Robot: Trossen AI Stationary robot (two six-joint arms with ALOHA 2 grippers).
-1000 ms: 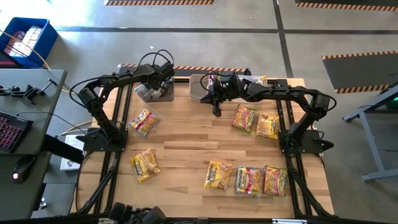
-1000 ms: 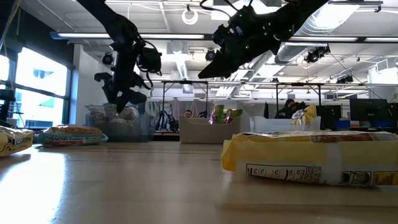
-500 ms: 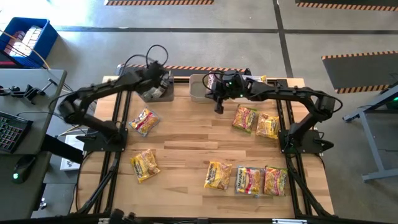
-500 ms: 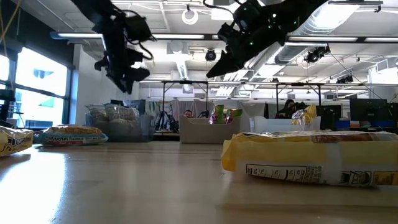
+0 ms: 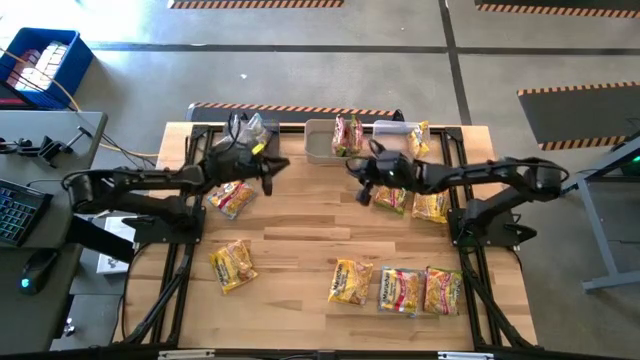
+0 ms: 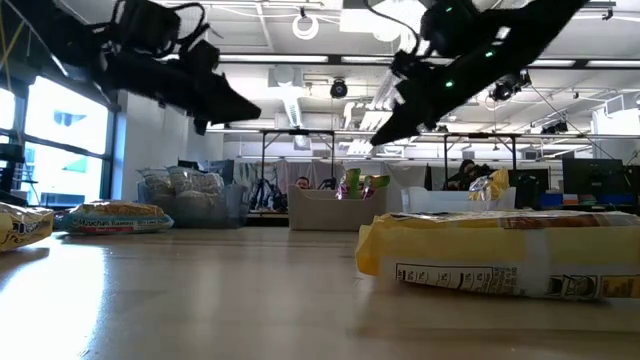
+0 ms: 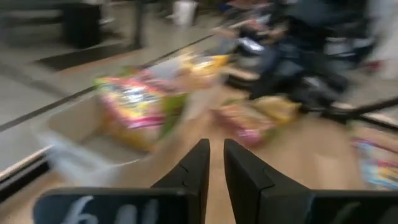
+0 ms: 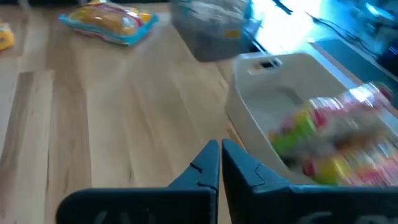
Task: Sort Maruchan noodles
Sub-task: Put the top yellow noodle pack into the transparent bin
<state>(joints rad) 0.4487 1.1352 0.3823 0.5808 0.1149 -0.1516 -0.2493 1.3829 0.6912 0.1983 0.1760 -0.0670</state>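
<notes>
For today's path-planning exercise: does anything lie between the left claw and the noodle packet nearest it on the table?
Nothing visible does. The left claw, fingers nearly shut and empty, hangs above the table just beyond the packet, with only bare wood between them. The right claw is well off to the side.

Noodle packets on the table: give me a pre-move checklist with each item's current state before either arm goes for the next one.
1. Left gripper empty, fingers nearly together: ok.
2. Right gripper empty, fingers nearly together: ok.
3. Both grippers raised above the wood: ok.
4. Nearest packet to the left gripper lies flat and apart from the others: ok.
5. Packets beside the right gripper touch or overlap: not ok for a clean single pick.
6. Middle bin has room: ok.
7. Flavour of each packet readable: cannot tell.
</notes>
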